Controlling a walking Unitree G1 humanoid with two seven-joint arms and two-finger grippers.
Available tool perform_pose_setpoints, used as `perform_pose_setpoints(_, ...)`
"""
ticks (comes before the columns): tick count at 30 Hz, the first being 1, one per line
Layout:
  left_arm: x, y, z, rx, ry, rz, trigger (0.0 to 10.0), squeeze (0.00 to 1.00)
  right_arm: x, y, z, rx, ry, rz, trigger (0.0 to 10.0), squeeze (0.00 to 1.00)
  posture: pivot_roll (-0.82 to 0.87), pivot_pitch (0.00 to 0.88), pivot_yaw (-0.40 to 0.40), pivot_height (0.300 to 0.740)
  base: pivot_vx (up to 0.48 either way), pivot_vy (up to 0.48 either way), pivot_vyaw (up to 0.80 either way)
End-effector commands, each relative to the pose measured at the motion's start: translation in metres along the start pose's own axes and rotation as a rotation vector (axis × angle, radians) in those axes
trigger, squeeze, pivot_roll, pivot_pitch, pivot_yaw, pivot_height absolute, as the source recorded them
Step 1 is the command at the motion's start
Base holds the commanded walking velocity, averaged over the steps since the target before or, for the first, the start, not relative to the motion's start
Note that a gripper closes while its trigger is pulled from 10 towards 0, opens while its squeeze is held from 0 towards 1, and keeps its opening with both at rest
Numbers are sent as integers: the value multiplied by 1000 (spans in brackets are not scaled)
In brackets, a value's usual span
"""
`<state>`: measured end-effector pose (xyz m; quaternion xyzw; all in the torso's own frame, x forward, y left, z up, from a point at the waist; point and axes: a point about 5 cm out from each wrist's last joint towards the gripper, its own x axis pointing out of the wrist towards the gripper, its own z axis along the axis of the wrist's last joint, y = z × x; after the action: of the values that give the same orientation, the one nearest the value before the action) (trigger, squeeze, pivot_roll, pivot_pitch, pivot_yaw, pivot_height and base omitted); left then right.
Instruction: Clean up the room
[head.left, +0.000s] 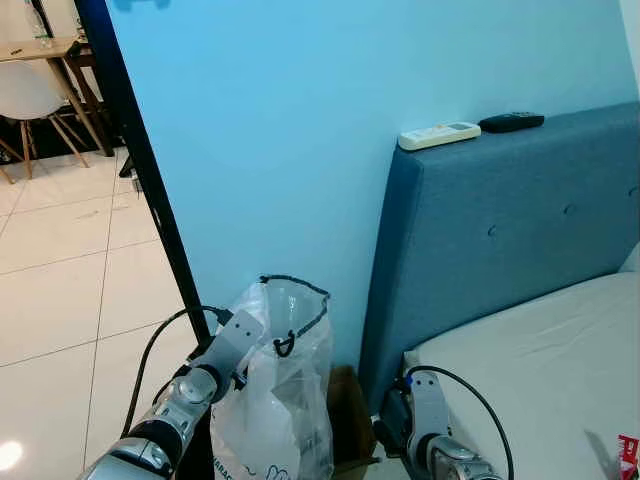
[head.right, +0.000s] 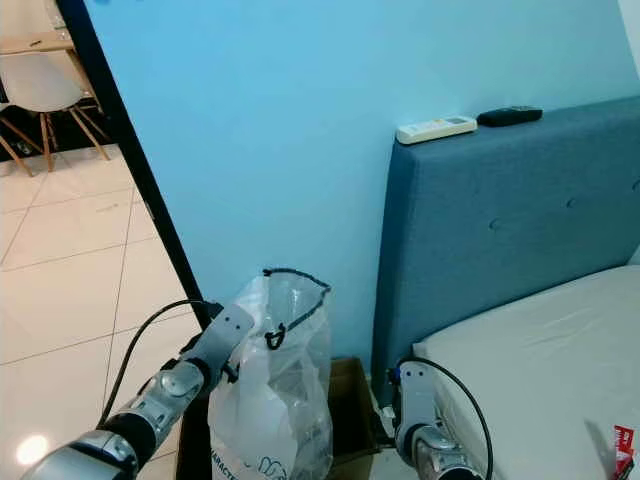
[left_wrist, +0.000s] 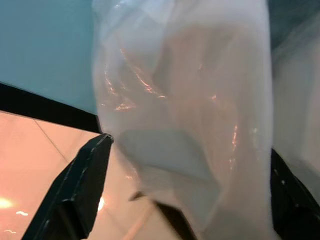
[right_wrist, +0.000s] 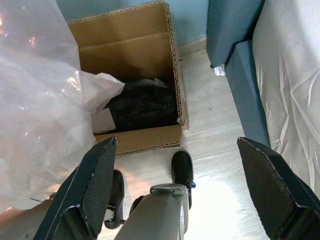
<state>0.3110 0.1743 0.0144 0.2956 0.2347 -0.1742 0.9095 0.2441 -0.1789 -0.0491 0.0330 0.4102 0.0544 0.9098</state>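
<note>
A clear plastic bag (head.left: 280, 400) with a black drawstring rim stands upright between the blue wall and the bed, at a brown cardboard box (right_wrist: 130, 55). My left gripper (left_wrist: 190, 145) is raised against the bag's upper side. Its fingers (left_wrist: 85, 185) stand wide apart, open, with the bag's film (left_wrist: 190, 100) bulging between them. My right gripper (right_wrist: 177, 142) hangs low and open above the wooden floor beside the box, holding nothing. Inside the box lie black material (right_wrist: 142, 105) and a white scrap.
The blue headboard (head.left: 500, 230) carries a white remote (head.left: 438, 134) and a black remote (head.left: 511, 121). A mattress (head.left: 540, 370) lies at the right, with a red item (head.left: 628, 452) near its edge. A black door frame (head.left: 150, 180) leads to a tiled floor, table and chair (head.left: 30, 90).
</note>
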Motion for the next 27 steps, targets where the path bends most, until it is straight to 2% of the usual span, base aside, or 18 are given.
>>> perform_pose_setpoints(1,-3,19,1,86,-4,4,10000,0,0,-2,5,-2,-16,-3,10000,0,-74,38,-1,740,0,0,0)
perform_pose_setpoints(2,-3,19,1,86,-4,4,10000,0,0,-2,5,-2,-16,-3,10000,0,-74,38,-1,740,0,0,0)
perform_pose_setpoints(4,-7,37,0,171,2,-5,10000,0,0,-2,5,-2,-17,-6,10000,0,-73,38,-2,740,0,0,0)
perform_pose_setpoints(6,-7,37,0,171,2,-5,10000,0,0,-2,5,-2,-17,-6,10000,0,-73,38,-2,740,0,0,0)
perform_pose_setpoints(7,-11,48,-1,188,11,-28,10000,0,0,-3,5,-2,-17,-7,10000,0,-66,38,-4,740,0,0,0)
perform_pose_setpoints(9,-15,56,-1,172,0,-82,10000,0,0,-3,5,-2,-17,-8,10000,0,-62,39,-6,740,0,0,0)
perform_pose_setpoints(11,-15,56,-1,172,0,-82,10000,0,0,-3,5,-2,-17,-8,10000,0,-62,39,-6,740,0,0,0)
perform_pose_setpoints(12,-20,62,2,163,-18,-155,10000,0,0,-3,5,-1,-18,-10,10000,0,-56,37,-10,740,0,0,0)
perform_pose_setpoints(13,-20,62,2,163,-18,-155,10000,0,0,-3,5,-1,-18,-10,10000,0,-56,37,-10,740,0,0,0)
perform_pose_setpoints(15,-35,69,3,222,-18,-322,10000,0,0,-4,8,-3,-23,-14,10000,0,-55,26,-15,740,0,0,0)
perform_pose_setpoints(20,-49,71,-2,291,25,-421,10000,0,0,-5,10,-6,-29,-18,10000,0,-56,21,-20,740,0,0,0)
perform_pose_setpoints(21,-54,67,11,245,-66,-453,10000,0,0,-7,13,-3,-37,-27,10000,0,-54,16,-24,740,0,0,0)
perform_pose_setpoints(22,-54,67,11,245,-66,-453,10000,0,0,-7,13,-3,-37,-27,10000,0,-54,16,-24,740,0,0,0)
perform_pose_setpoints(23,-60,57,33,169,-228,-501,10000,0,-1,-10,15,4,-47,-40,10000,0,-51,13,-26,740,0,0,0)
perform_pose_setpoints(24,-60,57,33,169,-228,-501,10000,0,-1,-10,15,4,-47,-40,10000,0,-51,13,-26,740,0,0,0)
perform_pose_setpoints(25,-67,46,57,92,-404,-544,10000,0,-2,-14,17,13,-58,-54,10000,0,-51,11,-26,740,0,0,0)
perform_pose_setpoints(26,-67,46,57,92,-404,-544,10000,0,-2,-14,17,13,-58,-54,10000,0,-51,11,-26,740,0,0,0)
perform_pose_setpoints(27,-71,28,78,-26,-566,-590,10000,0,-3,-18,21,35,-80,-78,10000,0,-49,4,-24,740,0,0,0)
